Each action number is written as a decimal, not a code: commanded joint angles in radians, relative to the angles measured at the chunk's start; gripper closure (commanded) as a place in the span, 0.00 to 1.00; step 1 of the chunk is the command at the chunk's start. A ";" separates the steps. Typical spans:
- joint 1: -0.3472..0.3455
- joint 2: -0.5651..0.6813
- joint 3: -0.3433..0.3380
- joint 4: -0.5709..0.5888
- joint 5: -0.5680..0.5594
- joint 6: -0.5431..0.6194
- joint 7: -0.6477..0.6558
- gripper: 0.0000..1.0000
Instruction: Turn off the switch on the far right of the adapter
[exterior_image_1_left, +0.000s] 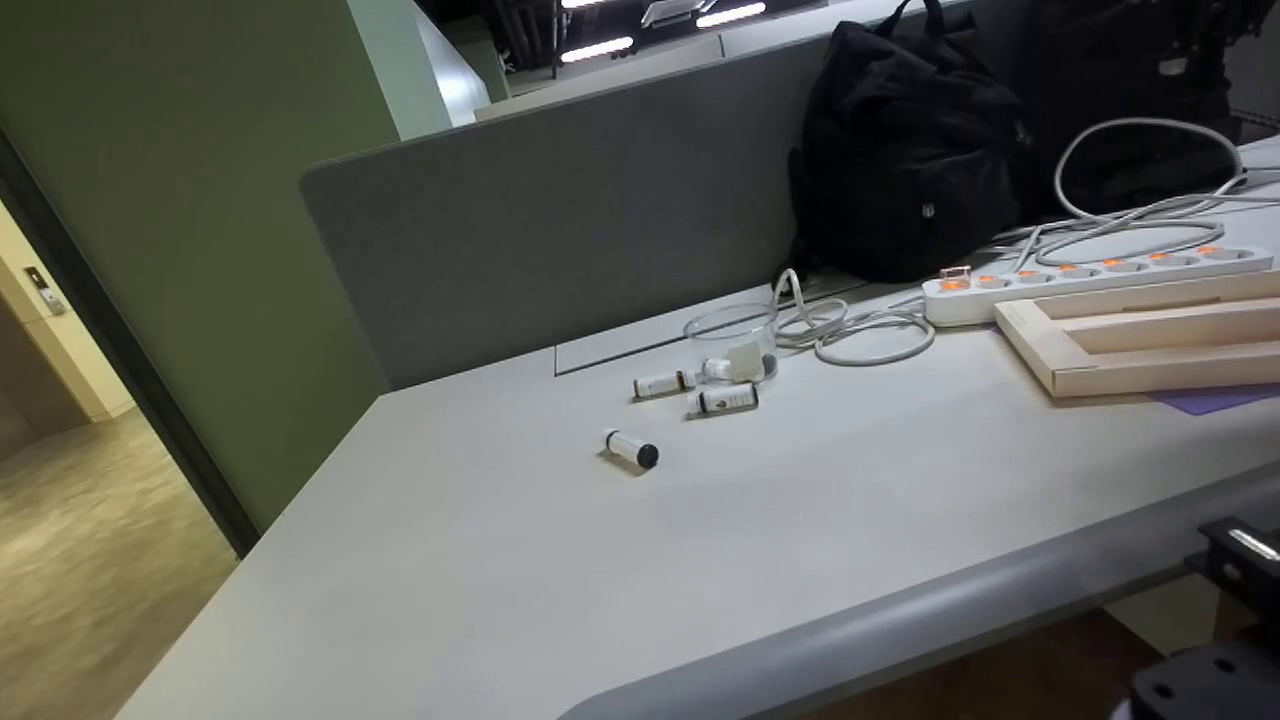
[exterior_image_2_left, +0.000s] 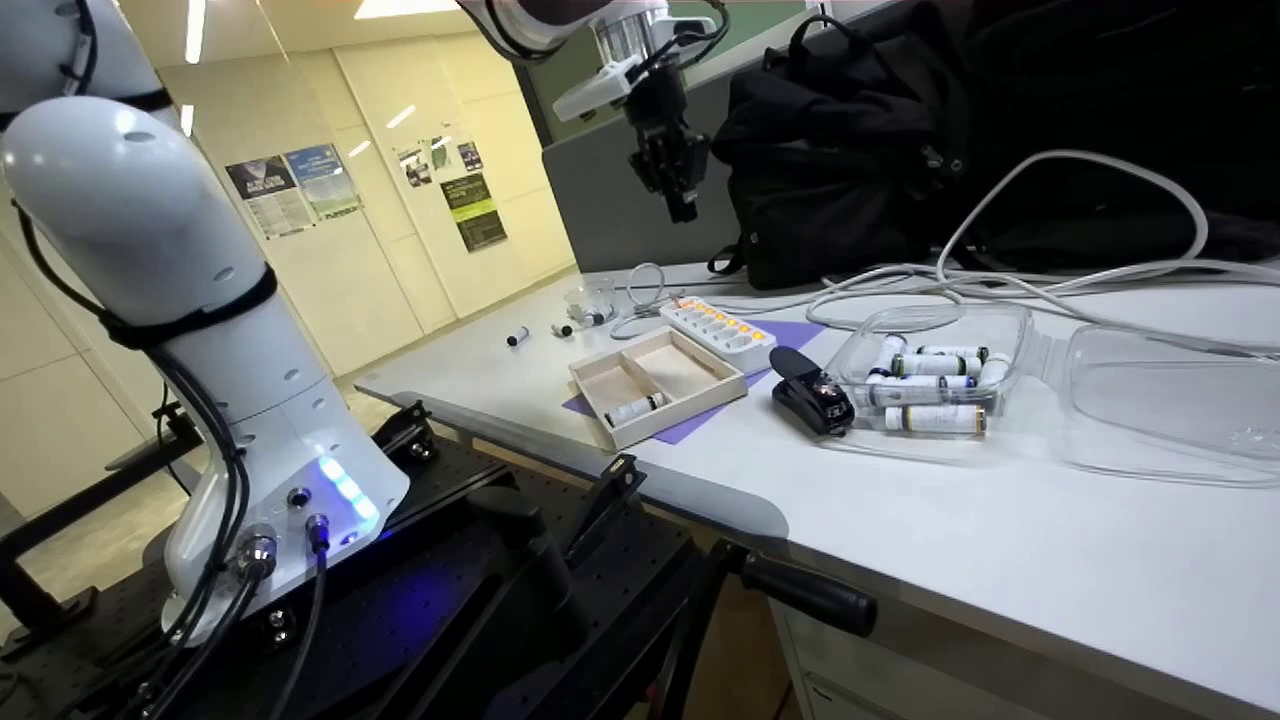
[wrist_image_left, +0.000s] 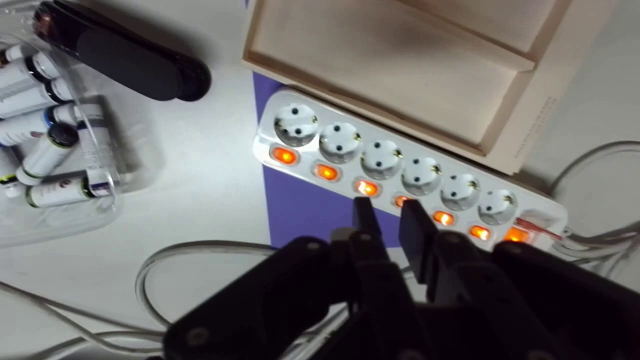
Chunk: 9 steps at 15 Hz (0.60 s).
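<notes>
The adapter, a long white power strip (wrist_image_left: 400, 176), lies on the table in all views, also in both exterior views (exterior_image_1_left: 1098, 279) (exterior_image_2_left: 717, 335). It has a row of sockets beside a row of switches, all glowing orange. In the wrist view, a small oval switch (wrist_image_left: 284, 155) is at its left end. A larger square switch (wrist_image_left: 517, 234) with a clear and red cover is at its cable end on the right, partly hidden by the gripper. My gripper (wrist_image_left: 387, 205) is open with a narrow empty gap. In an exterior view it hangs well above the table (exterior_image_2_left: 683, 208).
A pale wooden tray (wrist_image_left: 530, 120) lies against the socket side of the strip. A black stapler (wrist_image_left: 130, 65) and a clear container (exterior_image_2_left: 850, 345) of white bottles stand near. Cables (wrist_image_left: 200, 246), a purple sheet (wrist_image_left: 310, 210) and a black backpack (exterior_image_2_left: 840, 150) are around it.
</notes>
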 joint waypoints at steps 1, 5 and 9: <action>-0.040 0.057 -0.028 0.047 -0.065 -0.037 0.026 1.00; -0.067 0.055 -0.025 0.026 0.022 -0.020 -0.041 0.99; -0.075 0.055 -0.027 0.039 0.042 -0.035 -0.057 0.99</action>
